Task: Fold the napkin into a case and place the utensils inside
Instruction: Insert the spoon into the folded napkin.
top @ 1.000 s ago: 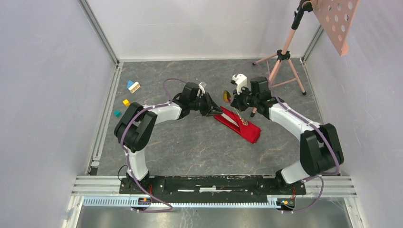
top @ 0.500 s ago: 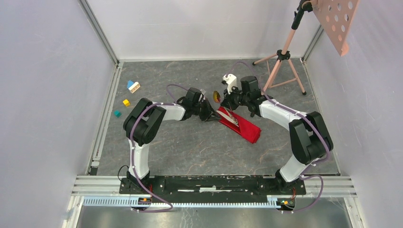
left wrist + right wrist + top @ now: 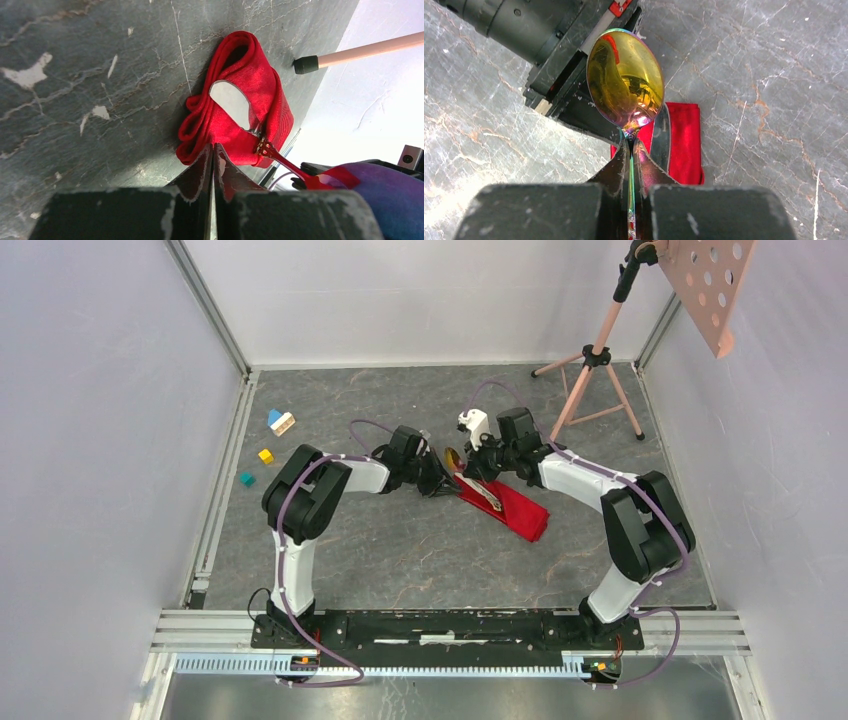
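In the top view, the right gripper and the gold spoon clamped in it are seen shifted toward 8 o'clock since a second ago. The bowl is now brought close to the 10 o'clock end of the case. The left gripper is found narrowed to closed at that end, possibly pinching cloth, and its elbow is drawn toward 1 o'clock.

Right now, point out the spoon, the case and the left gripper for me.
spoon [image 3: 625, 80], right wrist view, middle of its gold bowl.
case [image 3: 262, 80], left wrist view, bare red cloth.
left gripper [image 3: 213, 149], left wrist view, between its shut fingertips.
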